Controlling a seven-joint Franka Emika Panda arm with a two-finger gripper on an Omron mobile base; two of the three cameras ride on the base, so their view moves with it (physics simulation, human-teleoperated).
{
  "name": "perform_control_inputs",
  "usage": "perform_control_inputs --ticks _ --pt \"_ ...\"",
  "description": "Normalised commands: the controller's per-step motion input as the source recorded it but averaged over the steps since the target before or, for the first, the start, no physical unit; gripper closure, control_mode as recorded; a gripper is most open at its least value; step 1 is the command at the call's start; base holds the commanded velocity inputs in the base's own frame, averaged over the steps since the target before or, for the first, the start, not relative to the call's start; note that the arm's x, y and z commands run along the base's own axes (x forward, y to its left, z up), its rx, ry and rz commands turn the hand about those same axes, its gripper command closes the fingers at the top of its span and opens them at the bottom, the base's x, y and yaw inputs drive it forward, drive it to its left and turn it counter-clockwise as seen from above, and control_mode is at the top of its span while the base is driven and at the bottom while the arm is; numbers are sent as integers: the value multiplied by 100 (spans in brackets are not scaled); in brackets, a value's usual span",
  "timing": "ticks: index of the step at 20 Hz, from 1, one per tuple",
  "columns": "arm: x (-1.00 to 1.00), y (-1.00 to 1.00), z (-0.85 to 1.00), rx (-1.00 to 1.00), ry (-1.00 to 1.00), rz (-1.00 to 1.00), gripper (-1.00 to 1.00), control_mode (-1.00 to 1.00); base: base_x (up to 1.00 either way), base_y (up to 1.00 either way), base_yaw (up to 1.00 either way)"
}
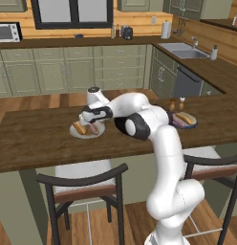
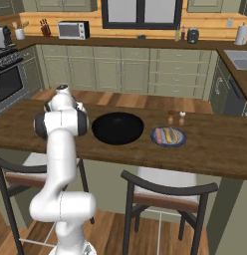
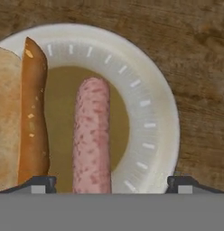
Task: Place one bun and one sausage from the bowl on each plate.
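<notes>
The claw (image 3: 112, 182) stands spread wide over the white plate (image 3: 152, 99); its two dark fingertips (image 3: 39, 182) are at the lower left and lower right of the hand view, and nothing is pinched between them. On this plate, a pink sausage (image 3: 92, 135) lies in the tan centre, and a bun (image 3: 21, 113) lies beside it at the left of the frame.

In the left base view the white plate (image 1: 77, 133) is left of centre on the dark wooden surface (image 1: 34, 143), under the hand. The greyish-blue plate (image 1: 189, 123) is at the right of centre and also carries a bun and a sausage.

In the right base view the black bowl (image 2: 117, 128) sits in the middle of the surface (image 2: 210, 149), with the greyish-blue plate (image 2: 168, 136) just to its right. Two small shakers (image 2: 176, 117) stand behind that plate.

Two chairs (image 1: 82, 184) stand at the near edge of the surface. The room is a kitchen with green-grey cabinets (image 1: 53, 72), wooden walls, a dark window (image 2: 140, 12) at the top centre, a microwave (image 2: 73, 30) at upper left, an oven (image 2: 8, 79) at the left edge, and a sink (image 1: 183, 50) at the upper right of the left base view.
</notes>
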Motion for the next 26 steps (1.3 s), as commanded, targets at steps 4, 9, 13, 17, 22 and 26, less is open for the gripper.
perform_control_inputs --ticks 4,9,13,17,22,26 --pt "-36 -13 80 -8 -3 -1 -100 -100 0 0 0" --pt "-86 -36 83 -6 -7 -9 -100 -100 0 0 0" --pt "-78 -82 79 0 -6 -16 -100 -100 0 0 0" --pt "-77 -92 80 0 -4 -15 -100 -100 0 0 0" --pt "-94 -100 45 2 -18 -9 -100 -100 0 0 0" --pt "-92 -99 62 0 -18 -6 -100 -100 0 0 0"
